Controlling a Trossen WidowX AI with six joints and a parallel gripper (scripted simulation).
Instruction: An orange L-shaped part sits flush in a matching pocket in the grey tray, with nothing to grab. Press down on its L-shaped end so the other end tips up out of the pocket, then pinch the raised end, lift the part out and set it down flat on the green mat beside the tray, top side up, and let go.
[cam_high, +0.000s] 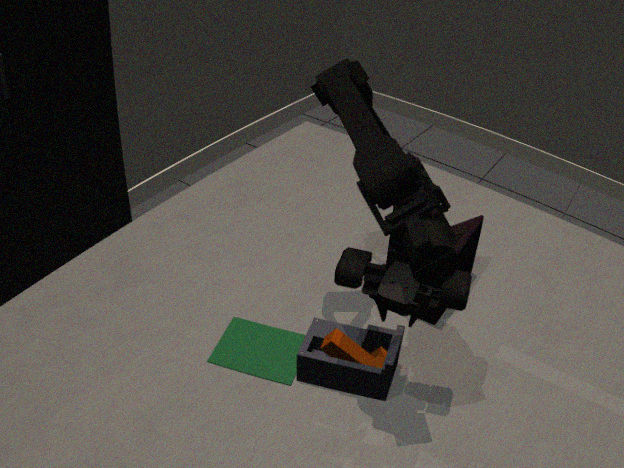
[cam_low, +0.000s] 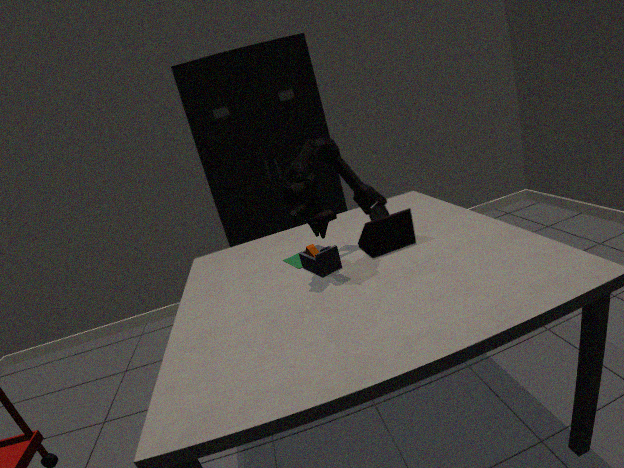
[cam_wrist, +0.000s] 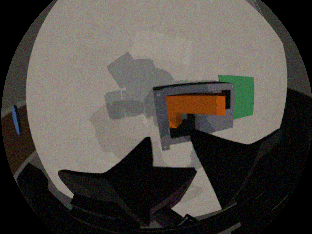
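The orange L-shaped part (cam_high: 347, 347) (cam_low: 312, 249) (cam_wrist: 195, 105) is tilted in the grey tray (cam_high: 340, 376) (cam_low: 326, 264) (cam_wrist: 161, 117). Its plain end, toward the mat, stands up above the tray's rim, while its L-shaped end sits low in the pocket. The green mat (cam_high: 257, 350) (cam_low: 293, 260) (cam_wrist: 245, 95) lies right beside the tray at the raised end's side, with nothing on it. My gripper (cam_high: 398, 322) (cam_low: 320, 236) (cam_wrist: 171, 137) is partly open and empty. Its two tips point down and hang above the tray's L-end side, apart from the part.
A dark upright panel (cam_high: 469, 244) (cam_low: 390, 235) stands on the table near the arm. A tall black cabinet (cam_high: 55, 151) (cam_low: 236, 151) stands beyond the table. A red cart (cam_low: 20, 450) is on the floor at the lower left of the exterior view.
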